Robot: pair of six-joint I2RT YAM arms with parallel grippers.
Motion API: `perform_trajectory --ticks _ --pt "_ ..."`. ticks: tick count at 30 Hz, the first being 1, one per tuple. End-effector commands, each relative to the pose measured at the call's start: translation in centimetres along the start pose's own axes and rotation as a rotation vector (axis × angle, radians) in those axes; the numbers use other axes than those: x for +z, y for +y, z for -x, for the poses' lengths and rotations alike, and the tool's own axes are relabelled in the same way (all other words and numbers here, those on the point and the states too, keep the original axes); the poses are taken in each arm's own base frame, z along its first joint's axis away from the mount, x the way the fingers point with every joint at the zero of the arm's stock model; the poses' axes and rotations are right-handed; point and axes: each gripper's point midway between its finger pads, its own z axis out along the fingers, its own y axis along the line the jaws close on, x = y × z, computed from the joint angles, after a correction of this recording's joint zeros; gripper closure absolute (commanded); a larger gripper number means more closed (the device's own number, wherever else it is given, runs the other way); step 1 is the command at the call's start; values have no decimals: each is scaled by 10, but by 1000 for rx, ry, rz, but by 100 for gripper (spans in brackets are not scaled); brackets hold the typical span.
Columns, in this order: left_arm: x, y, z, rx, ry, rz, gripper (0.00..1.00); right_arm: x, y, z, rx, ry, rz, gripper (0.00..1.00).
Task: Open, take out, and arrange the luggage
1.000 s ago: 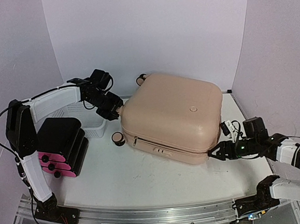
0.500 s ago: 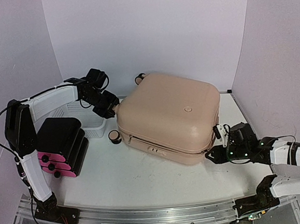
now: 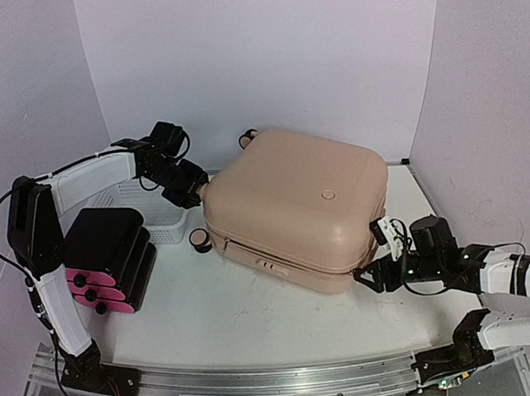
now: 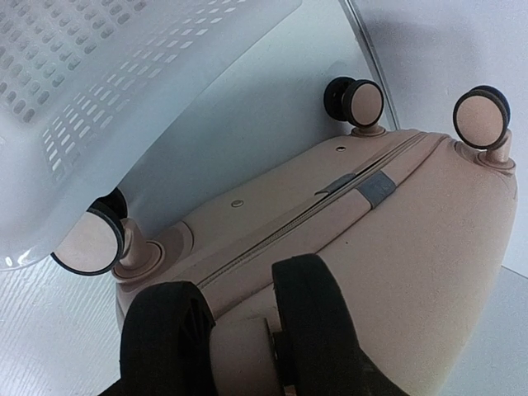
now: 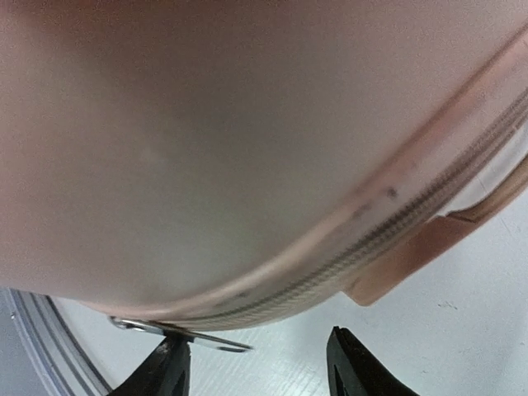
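Note:
The beige-pink luggage [image 3: 293, 205] lies flat and closed on the table. My left gripper [image 3: 191, 193] is at its front left corner, shut on one of its wheels [image 4: 239, 351]; a black finger [image 4: 318, 313] sits on each side of the beige hub. Three more wheels show in the left wrist view, one of them at the far right [image 4: 481, 117]. My right gripper [image 3: 368, 277] is at the front right corner, low on the table, jaws open. In the right wrist view the zipper [image 5: 388, 223] runs just above the gripper [image 5: 260, 371], and a metal zipper pull [image 5: 181, 332] lies across the left fingertip [image 5: 165, 375], not clamped.
A black box with pink drawer fronts [image 3: 109, 261] stands at the left. A white mesh basket [image 3: 151, 211] sits behind it, close to the luggage's left side, and fills the left wrist view's top left [image 4: 124, 82]. Walls close in on the back and both sides.
The luggage has slid and turned a little to the left. My right gripper has moved left along its front right corner. My left gripper has shifted slightly left with the wheel.

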Motion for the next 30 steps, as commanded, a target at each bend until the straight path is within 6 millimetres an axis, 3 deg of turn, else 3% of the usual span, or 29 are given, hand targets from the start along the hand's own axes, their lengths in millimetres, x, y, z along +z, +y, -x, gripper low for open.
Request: perform_trajectory --ticks 1,6,13,22,30 --pt "-9 6 -19 181 -10 30 85 -10 69 27 -210 -96 328 47" --pt "-8 6 -20 176 -3 25 85 -6 72 23 -184 -78 360 42" --pt "-7 6 -21 173 2 21 85 -10 79 31 -130 -119 402 48" --pt "-9 4 -21 172 -3 10 85 -5 65 22 49 -131 367 51" --pt "-7 4 -22 166 6 8 85 1 62 24 88 -143 363 58"
